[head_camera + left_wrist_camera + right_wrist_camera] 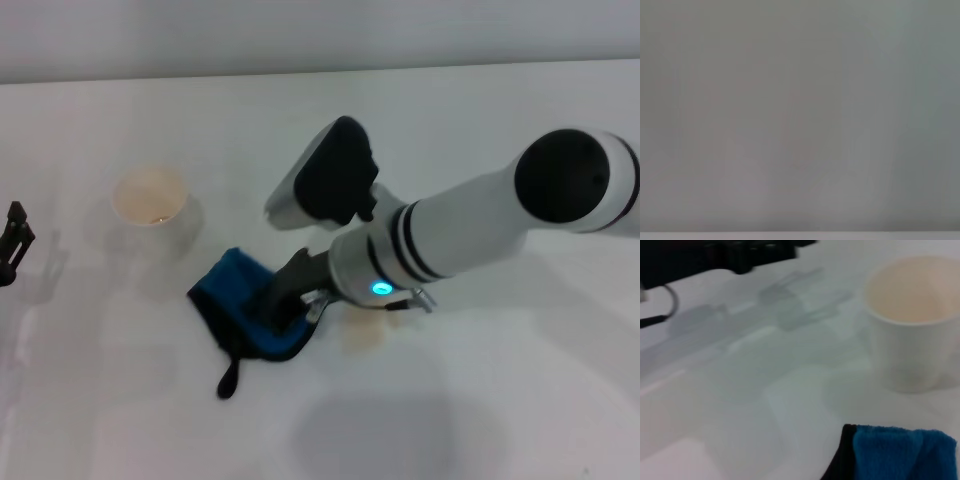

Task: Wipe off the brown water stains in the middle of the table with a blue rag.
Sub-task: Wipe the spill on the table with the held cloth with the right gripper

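Right gripper (285,312) fingers clamped on blue rag (232,300); paper cup (152,212) nearly empty.

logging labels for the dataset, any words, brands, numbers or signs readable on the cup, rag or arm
None: no text shows in any view.
Cream-white paper cup: blank.
Bright blue fuzzy rag: no label.
White right arm over the rag: only a glowing cyan light, no sign.

No readable text, label, brand, number or sign appears on anything in these views.
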